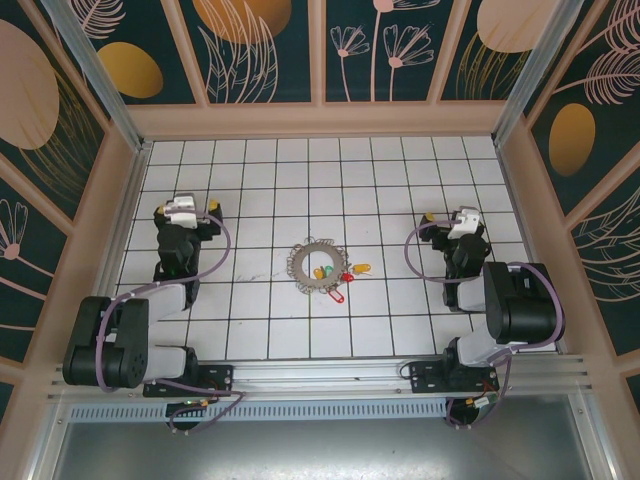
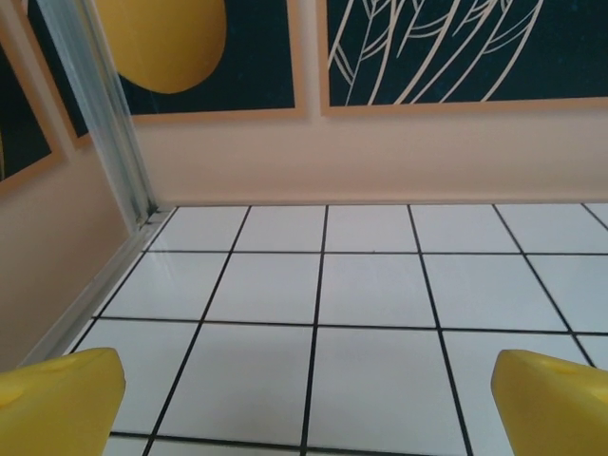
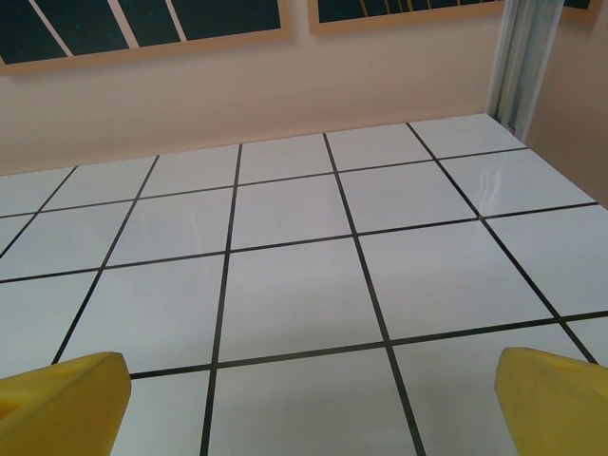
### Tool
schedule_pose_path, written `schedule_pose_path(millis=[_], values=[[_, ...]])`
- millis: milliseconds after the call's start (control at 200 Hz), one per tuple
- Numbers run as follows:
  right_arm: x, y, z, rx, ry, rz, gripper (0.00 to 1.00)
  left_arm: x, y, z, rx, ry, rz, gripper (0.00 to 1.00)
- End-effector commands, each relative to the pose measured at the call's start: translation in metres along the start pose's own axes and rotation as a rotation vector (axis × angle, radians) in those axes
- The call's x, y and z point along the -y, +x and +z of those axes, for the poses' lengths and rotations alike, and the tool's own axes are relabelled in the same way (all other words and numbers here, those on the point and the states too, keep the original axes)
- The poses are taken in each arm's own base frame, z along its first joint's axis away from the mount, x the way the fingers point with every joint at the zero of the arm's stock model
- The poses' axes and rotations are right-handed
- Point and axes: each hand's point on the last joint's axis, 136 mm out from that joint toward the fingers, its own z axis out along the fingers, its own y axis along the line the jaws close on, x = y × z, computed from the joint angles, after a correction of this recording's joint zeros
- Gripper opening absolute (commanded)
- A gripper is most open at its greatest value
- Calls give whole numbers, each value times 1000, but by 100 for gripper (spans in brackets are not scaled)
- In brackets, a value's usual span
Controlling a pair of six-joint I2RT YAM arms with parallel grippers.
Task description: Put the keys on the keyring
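The keyring (image 1: pixel 312 261), a silvery toothed hoop, lies flat on the white tiled floor midway between the two arms. Several small keys lie at its lower right rim: a green-headed one (image 1: pixel 320 271), a red one (image 1: pixel 347 277) and a yellow one (image 1: pixel 362 268), with a red loop beside them. Whether any key is threaded on the hoop I cannot tell. My left gripper (image 1: pixel 186 206) (image 2: pixel 309 404) stands open far to the left of the hoop, with bare tile between its yellow fingertips (image 2: pixel 62 399). My right gripper (image 1: pixel 455 214) (image 3: pixel 309 399) is open too, well to the right, and holds nothing.
Peach walls (image 1: pixel 320 120) with dark leaf panels close in the tiled floor on three sides. An aluminium post (image 2: pixel 109 114) stands in the far left corner and another post (image 3: pixel 522 57) in the far right. The metal base rail (image 1: pixel 320 375) runs along the near edge.
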Motion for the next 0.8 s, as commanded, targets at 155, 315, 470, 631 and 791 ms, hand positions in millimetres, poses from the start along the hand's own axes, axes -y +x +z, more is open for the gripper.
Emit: schedule_pose_path(millis=[155,315,470,631,791], values=[[-1,-6,2,20,-10,21,99,9,11,-13,54,76,-29,99],[-1,-5,2,19,-10,21,99,9,24,-21,89,98,-31,99],[-1,-5,2,20,-10,21,99,0,27,-6,47,41,-54,99],[-1,-4,2,16,-10,21,99,-19,30,-1,24,-42,-113,99],[-1,-5,2,19,-11,21,99,-20,30,-1,27,-43,-111,99]])
